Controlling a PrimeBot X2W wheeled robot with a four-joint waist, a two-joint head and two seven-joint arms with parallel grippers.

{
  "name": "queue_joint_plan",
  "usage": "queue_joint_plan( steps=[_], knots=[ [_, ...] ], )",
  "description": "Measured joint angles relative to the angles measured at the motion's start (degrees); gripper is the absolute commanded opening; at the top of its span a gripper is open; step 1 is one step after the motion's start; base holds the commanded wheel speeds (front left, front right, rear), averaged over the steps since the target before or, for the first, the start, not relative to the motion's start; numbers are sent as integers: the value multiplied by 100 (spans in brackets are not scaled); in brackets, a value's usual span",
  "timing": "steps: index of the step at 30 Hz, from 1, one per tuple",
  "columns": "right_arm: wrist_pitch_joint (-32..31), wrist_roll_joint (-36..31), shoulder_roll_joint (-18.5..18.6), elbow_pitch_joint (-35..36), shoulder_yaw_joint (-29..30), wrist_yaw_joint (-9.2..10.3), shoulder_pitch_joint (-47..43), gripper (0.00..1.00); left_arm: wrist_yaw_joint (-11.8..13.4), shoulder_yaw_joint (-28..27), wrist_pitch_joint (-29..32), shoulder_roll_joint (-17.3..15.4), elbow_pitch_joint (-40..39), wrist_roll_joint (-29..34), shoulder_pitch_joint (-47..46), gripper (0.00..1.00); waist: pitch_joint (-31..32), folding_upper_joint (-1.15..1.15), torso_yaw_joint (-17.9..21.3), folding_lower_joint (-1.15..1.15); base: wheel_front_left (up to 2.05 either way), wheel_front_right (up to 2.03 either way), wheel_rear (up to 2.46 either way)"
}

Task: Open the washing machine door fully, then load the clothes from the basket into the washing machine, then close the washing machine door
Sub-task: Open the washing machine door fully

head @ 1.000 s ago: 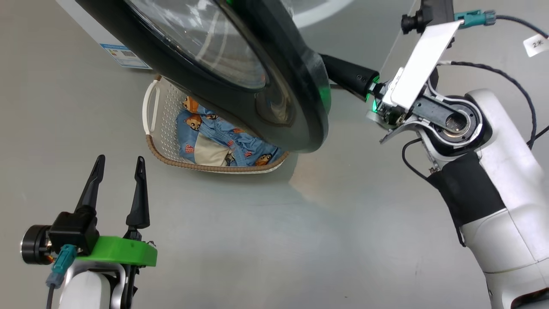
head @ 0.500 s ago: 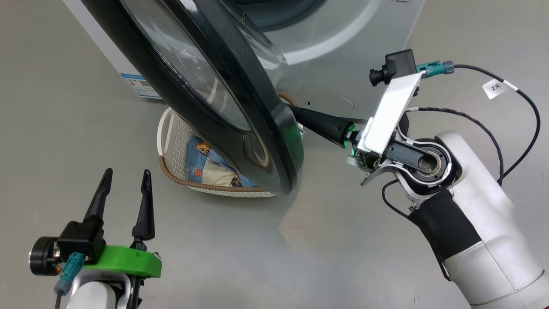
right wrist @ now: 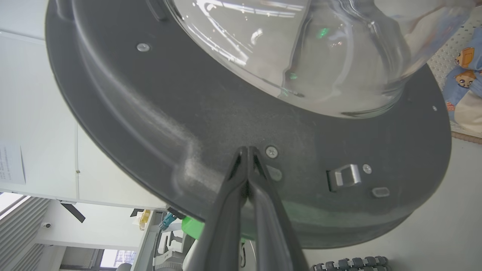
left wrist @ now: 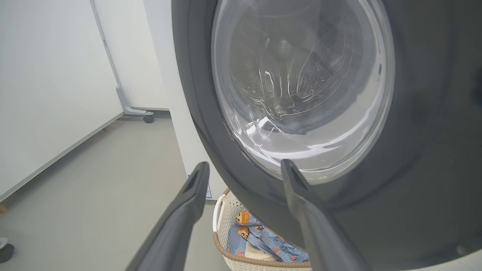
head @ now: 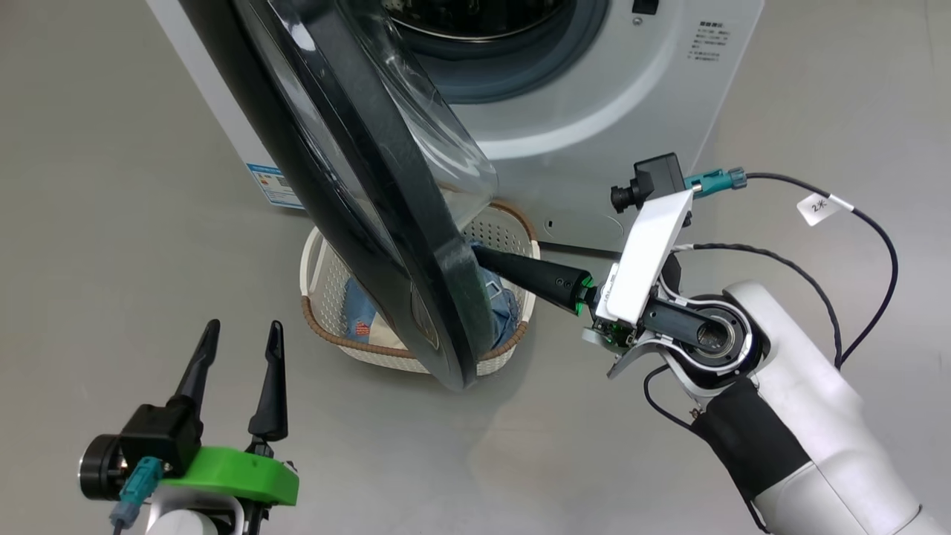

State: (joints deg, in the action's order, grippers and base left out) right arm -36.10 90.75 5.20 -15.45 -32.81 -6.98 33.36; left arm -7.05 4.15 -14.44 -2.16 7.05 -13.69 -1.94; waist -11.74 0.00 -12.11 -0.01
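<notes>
The washing machine door (head: 356,186) hangs partly open, seen nearly edge-on, black rim and clear glass bowl (right wrist: 301,49) toward the white washing machine (head: 594,111). My right gripper (head: 479,256) is shut with nothing in it, its tips (right wrist: 247,150) pressed against the door's inner black rim beside a screw and the metal latch (right wrist: 344,175). Below the door sits the basket (head: 319,297), holding the clothes (left wrist: 263,241), blue with bear prints. My left gripper (head: 241,334) stands open at the lower left, apart from the door's outer face (left wrist: 301,86).
Grey floor surrounds the washing machine, with free room at left and front. A blue energy sticker (head: 278,186) marks the machine's lower left corner. A white wall panel on a castor (left wrist: 148,118) stands off to the left in the left wrist view.
The head camera has tilted up, bringing the drum opening into view. The door has swung further open, now seen more edge-on, with my right gripper still against its inner rim.
</notes>
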Motion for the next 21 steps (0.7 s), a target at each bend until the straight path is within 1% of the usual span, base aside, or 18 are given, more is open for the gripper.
queue_joint_plan(
  steps=[15, 21],
  knots=[
    [302, -21, -33, 22, -193, 0, -220, 0, 53, 319, 0, 0, -10, -200, 116, 100, 269, 0, -532, 0, 0, 0, 0],
    [352, -21, -64, 47, -389, 0, -220, 0, 104, 328, 0, -1, -21, -203, 207, 100, 309, 0, -721, 0, 0, 0, 0]
  ],
)
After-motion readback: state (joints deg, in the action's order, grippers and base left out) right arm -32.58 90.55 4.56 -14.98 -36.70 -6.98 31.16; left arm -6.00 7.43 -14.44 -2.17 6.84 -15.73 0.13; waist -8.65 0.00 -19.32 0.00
